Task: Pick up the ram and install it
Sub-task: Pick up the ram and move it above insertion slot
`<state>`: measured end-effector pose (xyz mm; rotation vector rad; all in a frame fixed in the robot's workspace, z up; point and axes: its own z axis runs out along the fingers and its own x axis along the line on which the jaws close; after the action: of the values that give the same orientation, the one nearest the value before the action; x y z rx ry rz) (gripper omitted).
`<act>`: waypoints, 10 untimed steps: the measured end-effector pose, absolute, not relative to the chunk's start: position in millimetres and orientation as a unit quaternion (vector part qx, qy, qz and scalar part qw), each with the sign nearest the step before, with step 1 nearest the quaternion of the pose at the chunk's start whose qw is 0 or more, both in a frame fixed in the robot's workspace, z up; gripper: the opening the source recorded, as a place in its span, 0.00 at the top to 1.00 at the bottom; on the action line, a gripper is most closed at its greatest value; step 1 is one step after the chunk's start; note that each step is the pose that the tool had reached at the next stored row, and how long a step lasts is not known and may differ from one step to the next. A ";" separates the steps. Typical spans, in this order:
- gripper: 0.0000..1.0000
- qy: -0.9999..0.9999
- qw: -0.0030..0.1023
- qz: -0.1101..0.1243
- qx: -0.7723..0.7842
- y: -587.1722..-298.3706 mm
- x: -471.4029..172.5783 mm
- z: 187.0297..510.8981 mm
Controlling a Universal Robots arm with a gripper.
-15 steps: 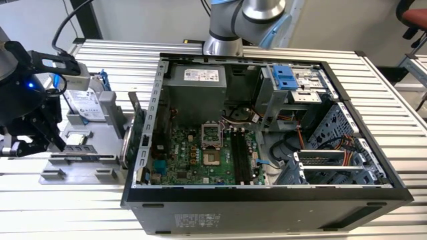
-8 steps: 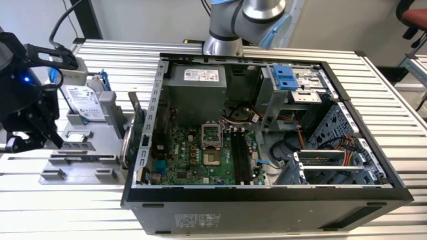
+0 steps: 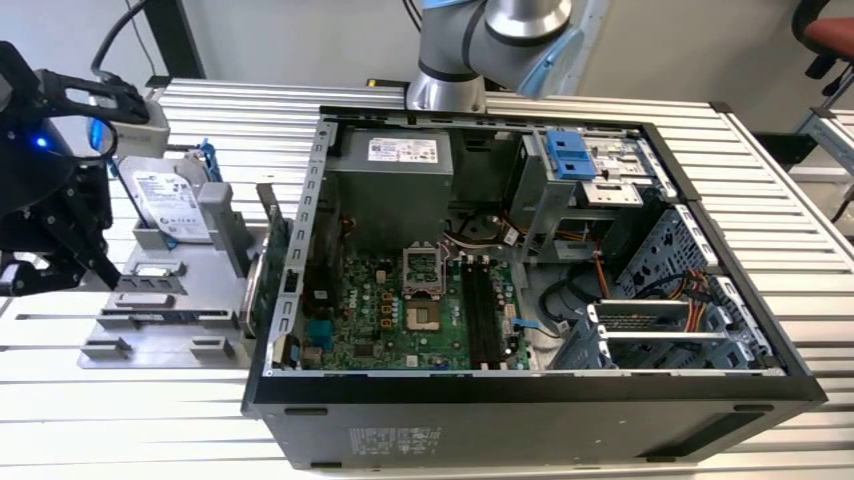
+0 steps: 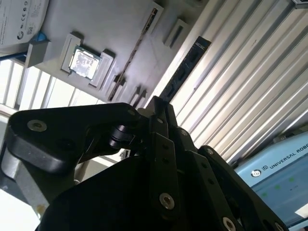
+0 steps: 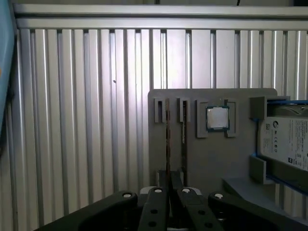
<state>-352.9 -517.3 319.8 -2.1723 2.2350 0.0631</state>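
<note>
Gripper (image 5: 170,179) hangs over gray holder (image 5: 211,159), claw pressed together on a ram stick. Another ram stands on edge in a holder slot (just ahead of the fingertips), approx. beside open PC case (image 3: 534,420).

A robotics lab: robot arm (image 3: 487,30), ribbed aluminium table (image 3: 134,425), opened computer case (image 3: 534,405), parts fixture (image 3: 174,300).

Could make out dark chips and small lettering on the held ram (image 5: 167,139) in the second wrist view, with its near end hidden in the gripper (image 5: 172,185). Found the hard drive (image 5: 288,139) (image 4: 19,19) cut off by the frame edge in both wrist views. Likewise found the arm (image 3: 494,40) cropped at the exterior view's top and the gripper at its left.
</note>
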 end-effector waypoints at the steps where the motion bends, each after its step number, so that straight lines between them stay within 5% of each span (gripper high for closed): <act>1: 1.00 0.717 0.012 0.020 -0.697 -517.3 -352.9 321.0; 10: 1.00 0.717 0.012 0.020 -0.697 -516.9 -352.9 333.1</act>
<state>-352.9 -516.9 333.1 -2.1728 2.2356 0.0623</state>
